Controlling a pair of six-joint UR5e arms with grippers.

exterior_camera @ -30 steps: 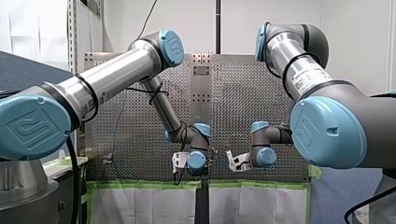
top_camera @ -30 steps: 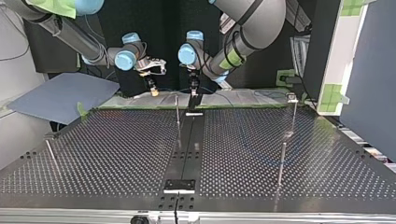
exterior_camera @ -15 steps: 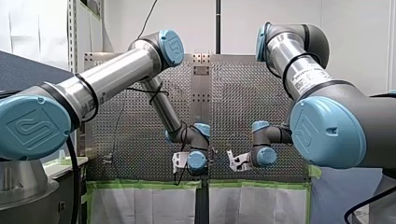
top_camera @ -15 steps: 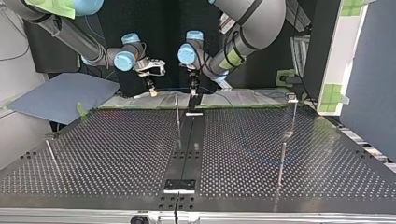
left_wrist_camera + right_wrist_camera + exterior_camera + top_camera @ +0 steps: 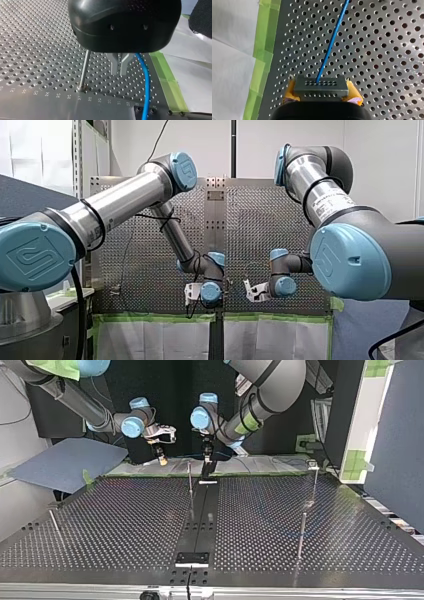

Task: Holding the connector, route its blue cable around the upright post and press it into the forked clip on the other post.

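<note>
You have the connector (image 5: 321, 86) clamped in the right gripper (image 5: 322, 93). Its yellow pads (image 5: 289, 94) are closed on the block's two short ends, low over the bench (image 5: 387, 50) near the green tape (image 5: 265, 50) along its edge. That grip makes sense, I judge: holding the ends leaves the holed face free, so the blue cable (image 5: 331, 42) can leave it without bending against a pad. The connector's long axis runs from pad to pad, across the gripper. Its holed face points ahead, away from the wrist, and the cable runs out of it in a straight line over the perforations, slanting slightly away from the tape.

The left gripper (image 5: 119, 68) hangs over the bench with its metal fingers (image 5: 113, 65) drawn together and nothing visible between their tips. The cable drops just beside them (touching or not, you cannot tell from here), and the upright post (image 5: 84, 70) stands near on their other side. Placed so, the left gripper looks set to steer the cable by the post while the right one carries the end.

In the top view both grippers sit at the bench's far edge, the right gripper at the left of that post and the left gripper just to its right. The cable is not yet around the post as far as you can see. The forked clip is too small to pick out among the other posts, so most of the routing lies ahead.
</note>
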